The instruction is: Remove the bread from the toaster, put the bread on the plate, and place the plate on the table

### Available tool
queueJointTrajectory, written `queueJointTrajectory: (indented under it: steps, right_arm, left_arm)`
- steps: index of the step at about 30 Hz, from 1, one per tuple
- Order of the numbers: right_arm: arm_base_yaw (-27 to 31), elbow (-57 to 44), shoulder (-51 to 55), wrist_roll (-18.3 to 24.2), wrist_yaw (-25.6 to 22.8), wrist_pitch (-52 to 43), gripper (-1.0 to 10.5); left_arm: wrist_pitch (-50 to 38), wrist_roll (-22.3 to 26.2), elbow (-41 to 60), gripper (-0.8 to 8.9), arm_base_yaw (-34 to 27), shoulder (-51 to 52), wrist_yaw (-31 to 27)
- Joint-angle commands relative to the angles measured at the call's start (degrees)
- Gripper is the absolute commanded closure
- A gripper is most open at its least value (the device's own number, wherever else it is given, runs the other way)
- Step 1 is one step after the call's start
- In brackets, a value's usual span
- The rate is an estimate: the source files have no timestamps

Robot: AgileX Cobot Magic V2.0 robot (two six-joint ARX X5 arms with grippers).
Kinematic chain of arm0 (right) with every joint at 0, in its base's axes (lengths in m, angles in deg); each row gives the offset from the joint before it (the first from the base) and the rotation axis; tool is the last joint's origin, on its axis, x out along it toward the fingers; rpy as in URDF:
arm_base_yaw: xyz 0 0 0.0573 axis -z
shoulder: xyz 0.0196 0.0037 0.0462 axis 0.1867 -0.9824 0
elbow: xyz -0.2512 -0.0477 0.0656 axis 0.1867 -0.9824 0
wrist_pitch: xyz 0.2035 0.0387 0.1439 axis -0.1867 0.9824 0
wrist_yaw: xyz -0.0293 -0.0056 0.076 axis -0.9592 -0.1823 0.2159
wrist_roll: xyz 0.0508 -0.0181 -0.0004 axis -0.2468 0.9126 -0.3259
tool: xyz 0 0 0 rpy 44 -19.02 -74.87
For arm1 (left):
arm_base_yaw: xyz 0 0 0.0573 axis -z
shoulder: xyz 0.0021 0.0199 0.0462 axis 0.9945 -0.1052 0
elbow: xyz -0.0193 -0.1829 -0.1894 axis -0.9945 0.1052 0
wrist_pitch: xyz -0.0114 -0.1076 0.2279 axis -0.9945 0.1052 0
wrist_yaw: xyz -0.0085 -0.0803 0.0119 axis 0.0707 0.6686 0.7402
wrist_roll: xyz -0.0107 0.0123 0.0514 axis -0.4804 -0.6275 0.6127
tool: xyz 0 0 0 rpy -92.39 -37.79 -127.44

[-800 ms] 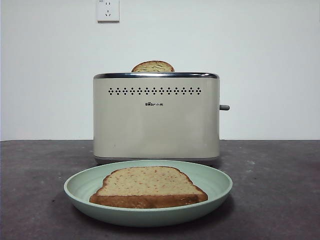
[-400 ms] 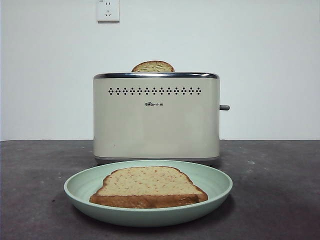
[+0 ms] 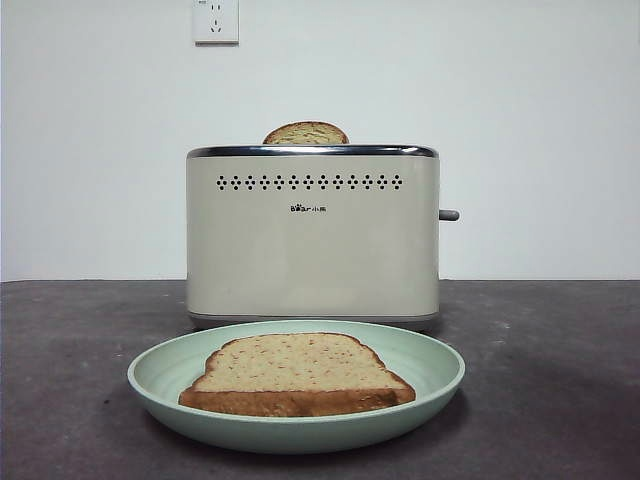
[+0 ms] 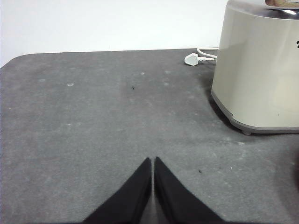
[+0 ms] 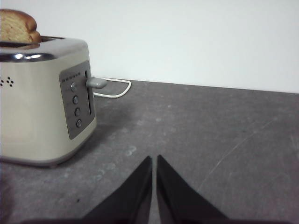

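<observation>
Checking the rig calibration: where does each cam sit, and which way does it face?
Front: low at table height, facing the plate and toaster; no arm shows.
Left wrist: on the left arm, toaster's plain end ahead; left claw shut.
Right wrist: on the right arm, facing the lever end; right claw shut.
All three share the toaster.

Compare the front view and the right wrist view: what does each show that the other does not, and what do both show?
Only the front view shows the plate with a bread slice lying on it, and a wall socket. Only the right wrist view shows the right gripper, jaws together over the table, the toaster's button panel and a white cable. Both show the toaster, its lever and the bread in its slot.
</observation>
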Motion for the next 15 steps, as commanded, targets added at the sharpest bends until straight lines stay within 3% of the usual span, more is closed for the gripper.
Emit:
queueJointTrajectory:
  steps: [1, 15]
  right_arm:
    - [0.04, -0.63, 1.38, -1.95, -0.24, 1.66, 9.4]
    - [0.04, -0.61, 1.38, -1.97, -0.22, 4.85, 9.4]
  left_arm:
    - [-0.33, -0.07, 1.40, 8.06, -0.15, 0.09, -0.15]
    - [-0.33, -0.07, 1.40, 8.06, -0.15, 0.09, -0.15]
